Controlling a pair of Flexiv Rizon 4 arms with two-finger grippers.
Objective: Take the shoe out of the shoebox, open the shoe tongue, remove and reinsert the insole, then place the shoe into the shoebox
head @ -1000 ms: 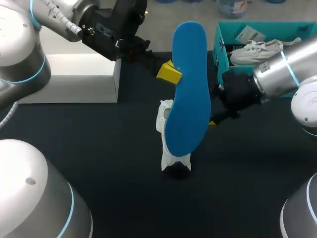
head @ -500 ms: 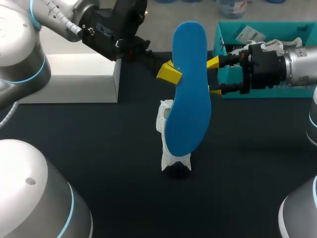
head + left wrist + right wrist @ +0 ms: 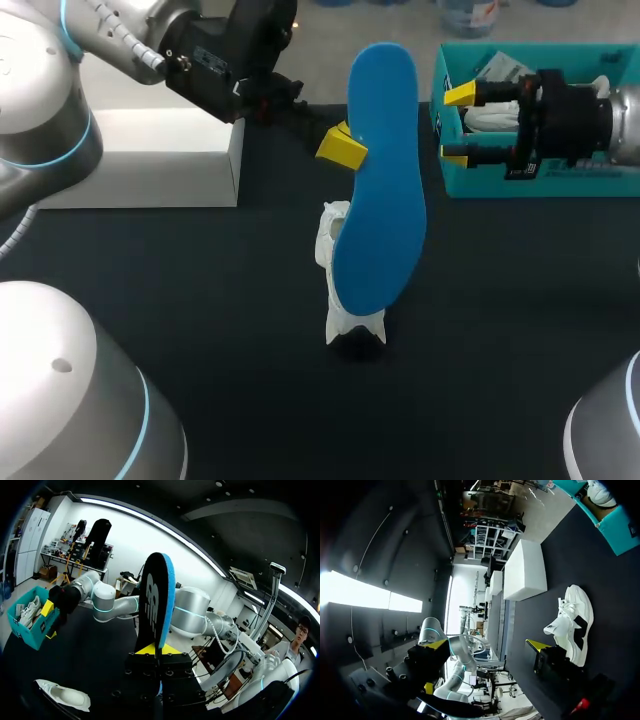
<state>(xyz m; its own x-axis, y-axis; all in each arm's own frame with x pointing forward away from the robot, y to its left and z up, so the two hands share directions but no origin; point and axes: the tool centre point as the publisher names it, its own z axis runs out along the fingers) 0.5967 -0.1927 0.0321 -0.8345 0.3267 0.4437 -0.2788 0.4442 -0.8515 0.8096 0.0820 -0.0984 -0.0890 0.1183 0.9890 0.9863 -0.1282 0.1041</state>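
My left gripper (image 3: 340,147) is shut on the edge of a blue insole (image 3: 380,180) and holds it upright above the table's middle. In the left wrist view the insole (image 3: 157,600) shows its black underside, rising from between my left gripper's (image 3: 159,650) yellow tips. A white shoe (image 3: 345,285) lies on the dark table below, largely hidden behind the insole. My right gripper (image 3: 458,127) stands open and empty at the left wall of the teal shoebox (image 3: 600,185). A second white shoe (image 3: 492,117) lies in the box. The right wrist view shows the shoe (image 3: 572,620) on the table ahead of my right gripper (image 3: 487,645).
A white box (image 3: 150,155) stands at the back left of the table, near my left arm. The shoebox (image 3: 30,625) sits at the back right corner. Dark tabletop (image 3: 200,300) stretches in front of the shoe.
My right gripper has drawn back from beside the insole, to the right and toward the shoebox, staying open. The left arm and the insole have not moved.
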